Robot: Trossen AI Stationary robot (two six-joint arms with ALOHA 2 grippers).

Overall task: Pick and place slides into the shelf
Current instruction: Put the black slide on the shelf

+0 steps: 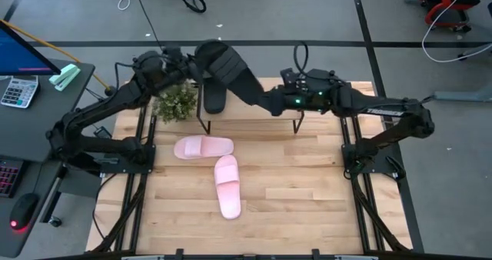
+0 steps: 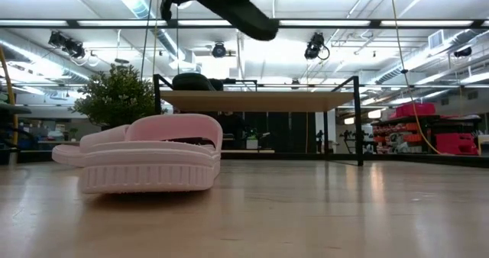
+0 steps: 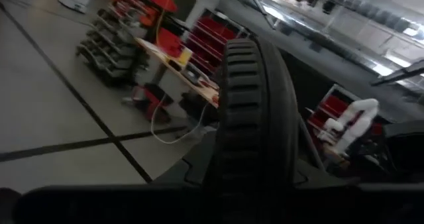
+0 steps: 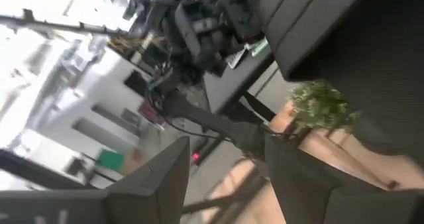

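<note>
Shelf (image 1: 254, 120) stood at the far end of the tabletop (image 1: 307, 206). Above its left part both arms crowded in w/ a black slide (image 1: 231, 71) held aloft betw. them, blocking approach from overhead there. A 2nd black slide (image 1: 214, 97) lay by the shelf's left end, a small plant (image 1: 175, 102) just left of that. Two pink slides (image 1: 211, 164) lay in front of the shelf, left of centre. In front of the shelf's right half the boards were bare, clear to the near edge.

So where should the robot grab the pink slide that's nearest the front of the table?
Probably by its broad strap, coming straight down from above. The pink slide lies flat, sole down, so the strap arches up with room underneath for a finger. The left gripper is busy holding the black slide aloft, beside the right gripper.
</note>
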